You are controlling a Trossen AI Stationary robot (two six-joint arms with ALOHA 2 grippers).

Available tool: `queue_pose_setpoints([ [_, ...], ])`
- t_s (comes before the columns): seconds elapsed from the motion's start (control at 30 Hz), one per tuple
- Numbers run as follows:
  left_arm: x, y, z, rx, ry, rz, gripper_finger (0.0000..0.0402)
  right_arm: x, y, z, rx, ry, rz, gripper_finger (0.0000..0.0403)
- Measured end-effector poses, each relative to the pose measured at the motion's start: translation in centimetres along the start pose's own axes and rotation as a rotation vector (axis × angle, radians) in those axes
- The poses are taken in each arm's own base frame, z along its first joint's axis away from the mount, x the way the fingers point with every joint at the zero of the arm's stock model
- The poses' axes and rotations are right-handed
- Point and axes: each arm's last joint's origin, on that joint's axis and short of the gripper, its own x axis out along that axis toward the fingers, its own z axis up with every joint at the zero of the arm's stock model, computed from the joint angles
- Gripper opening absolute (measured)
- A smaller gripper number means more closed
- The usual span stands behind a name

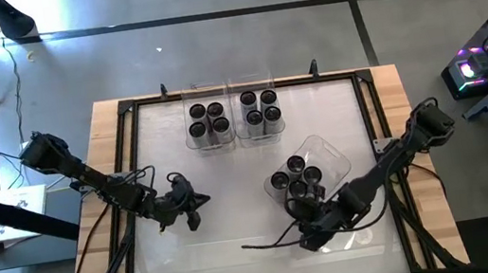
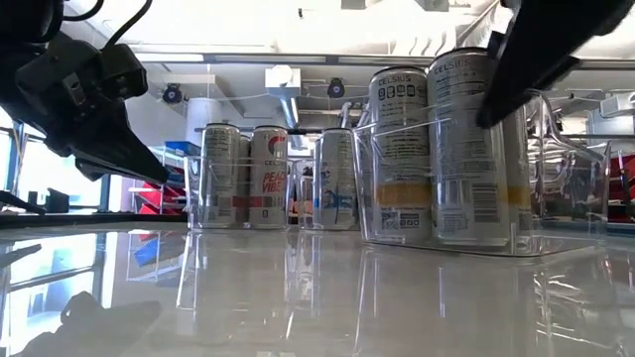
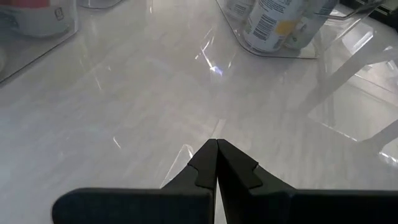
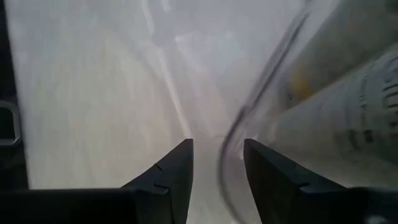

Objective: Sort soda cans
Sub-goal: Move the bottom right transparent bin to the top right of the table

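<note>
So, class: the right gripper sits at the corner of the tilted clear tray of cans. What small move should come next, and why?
Probably close the right gripper on the wall of the tilted clear plastic tray. Its fingers stand apart with the tray's clear edge between them, and the tray with four soda cans sits askew from the two straight trays.

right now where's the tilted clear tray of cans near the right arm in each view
High view: tilted tray, right of centre, by the right pincer.
Low view: large at right, its cans nearest the camera.
Left wrist view: at the far end of the table, with cans inside.
Right wrist view: its curved wall just beyond the open fingers.
Shared landmark: the glossy white tabletop.
</note>
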Motion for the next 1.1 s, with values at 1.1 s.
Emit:
queue_pose_setpoints([
  [1.1,0.0,0.0,0.1,-0.031,-0.009,0.001,0.0000,-6.0,-3.1,-4.4,-0.436,0.278,-0.242,0.0002],
])
